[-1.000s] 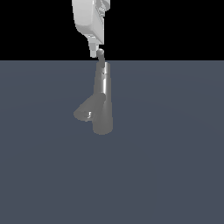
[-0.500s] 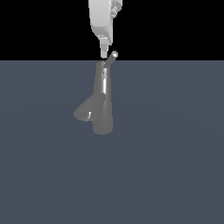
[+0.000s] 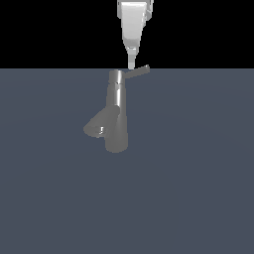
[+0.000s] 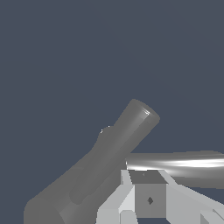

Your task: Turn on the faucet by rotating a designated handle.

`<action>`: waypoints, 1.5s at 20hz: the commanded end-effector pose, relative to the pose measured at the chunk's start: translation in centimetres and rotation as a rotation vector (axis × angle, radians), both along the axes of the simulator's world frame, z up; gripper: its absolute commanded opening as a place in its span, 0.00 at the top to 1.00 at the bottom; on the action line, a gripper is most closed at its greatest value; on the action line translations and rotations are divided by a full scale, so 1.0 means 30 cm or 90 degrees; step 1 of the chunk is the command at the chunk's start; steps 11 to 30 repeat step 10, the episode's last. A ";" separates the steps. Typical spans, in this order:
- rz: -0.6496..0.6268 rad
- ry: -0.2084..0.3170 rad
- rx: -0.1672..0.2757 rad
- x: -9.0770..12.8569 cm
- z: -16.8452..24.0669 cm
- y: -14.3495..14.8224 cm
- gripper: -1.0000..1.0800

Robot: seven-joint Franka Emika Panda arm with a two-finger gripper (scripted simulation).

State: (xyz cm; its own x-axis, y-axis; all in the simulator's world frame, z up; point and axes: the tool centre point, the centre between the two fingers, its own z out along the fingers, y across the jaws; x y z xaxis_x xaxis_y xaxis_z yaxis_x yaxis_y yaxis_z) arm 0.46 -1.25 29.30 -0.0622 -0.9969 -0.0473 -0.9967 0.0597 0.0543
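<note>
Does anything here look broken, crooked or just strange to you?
Nothing stands out. The faucet stands upright and whole on the flat grey surface, its spout angled off low down. The thin handle sticks out from the top, with the gripper just above it.

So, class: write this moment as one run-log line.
gripper: above handle, contact unclear | handle: points toward exterior view's right | faucet: upright | jaws: state unclear

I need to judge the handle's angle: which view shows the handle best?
The exterior view: the handle shows whole, projecting from the faucet top toward the exterior view's right, under the gripper. The wrist view shows a close, cropped stretch.
</note>
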 end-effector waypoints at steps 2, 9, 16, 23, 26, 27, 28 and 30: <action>-0.017 0.005 -0.003 0.024 -0.035 -0.094 1.00; -0.024 0.006 -0.003 0.070 -0.064 -0.186 1.00; -0.024 0.006 -0.003 0.070 -0.064 -0.186 1.00; -0.024 0.006 -0.003 0.070 -0.064 -0.186 1.00; -0.024 0.006 -0.003 0.070 -0.064 -0.186 1.00; -0.024 0.006 -0.003 0.070 -0.064 -0.186 1.00; -0.024 0.006 -0.003 0.070 -0.064 -0.186 1.00; -0.024 0.006 -0.003 0.070 -0.064 -0.186 1.00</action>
